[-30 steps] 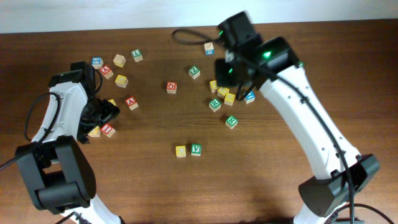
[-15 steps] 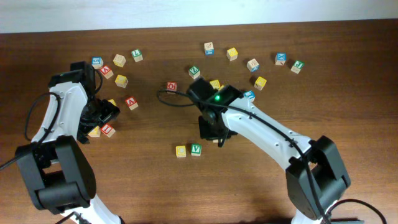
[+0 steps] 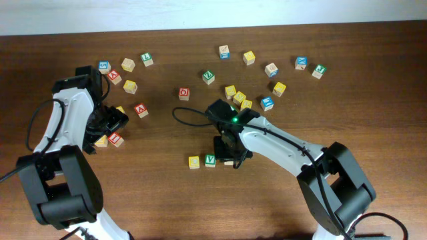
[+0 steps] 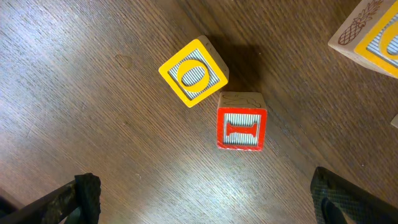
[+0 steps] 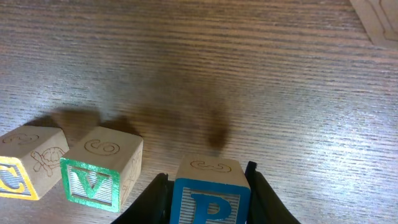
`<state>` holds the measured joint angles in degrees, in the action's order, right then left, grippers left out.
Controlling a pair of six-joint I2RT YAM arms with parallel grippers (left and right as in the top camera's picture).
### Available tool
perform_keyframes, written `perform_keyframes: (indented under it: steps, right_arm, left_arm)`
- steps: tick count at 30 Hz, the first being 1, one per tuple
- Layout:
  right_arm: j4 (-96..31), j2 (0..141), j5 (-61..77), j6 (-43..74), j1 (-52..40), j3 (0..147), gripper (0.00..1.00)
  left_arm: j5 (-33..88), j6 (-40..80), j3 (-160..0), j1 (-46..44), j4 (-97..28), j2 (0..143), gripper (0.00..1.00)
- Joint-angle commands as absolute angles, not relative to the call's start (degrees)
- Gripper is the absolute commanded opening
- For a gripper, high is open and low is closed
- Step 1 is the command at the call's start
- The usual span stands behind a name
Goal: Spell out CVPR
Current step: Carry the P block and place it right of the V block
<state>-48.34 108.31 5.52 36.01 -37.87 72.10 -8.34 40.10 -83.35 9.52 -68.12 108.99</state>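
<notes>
Near the table's front middle, a yellow C cube (image 3: 193, 162) and a green V cube (image 3: 210, 160) stand side by side. My right gripper (image 3: 231, 156) hangs just right of the V, shut on a blue P cube (image 5: 210, 196). In the right wrist view the P sits between the black fingers (image 5: 155, 199), a small gap away from the V cube (image 5: 102, 165), with the C cube (image 5: 28, 163) at the far left. Whether the P touches the wood I cannot tell. My left gripper (image 3: 110, 123) is open at the left, holding nothing.
Below the open left gripper (image 4: 208, 208) lie a yellow O cube (image 4: 194, 73) and a red I cube (image 4: 241, 121). More letter cubes lie at the back left (image 3: 127, 65), behind the right arm (image 3: 238, 97) and at the back right (image 3: 301, 63).
The right arm has swung from the back cluster forward to the spot right of the V cube, carrying the blue P cube. The left arm has not moved.
</notes>
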Motion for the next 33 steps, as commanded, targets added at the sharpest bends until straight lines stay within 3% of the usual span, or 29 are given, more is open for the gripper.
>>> perform_keyframes:
  steps: [1,5,8,27,33]
  right_arm:
    - [-47.3,110.0,5.8,36.5,-37.9,71.9,0.25]
    - [-47.4,110.3,5.6,36.5,-37.9,71.9,0.25]
    - [-47.8,110.3,5.8,36.5,-37.9,71.9,0.32]
    - [-45.4,110.3,9.0,33.5,-37.9,71.9,0.29]
    - [-45.6,110.3,8.4,33.5,-37.9,71.9,0.43]
  left_arm:
    - [-8.6,40.2,-83.2,9.8,-68.2,109.4,0.99]
    - [-8.6,40.2,-83.2,9.8,-68.2,109.4,0.99]
    - [-8.6,40.2,-83.2,9.9,-68.2,109.4,0.99]
    - [-8.6,40.2,-83.2,9.9,-68.2,109.4,0.99]
    - [-8.6,40.2,-83.2,9.9,-68.2,109.4,0.99]
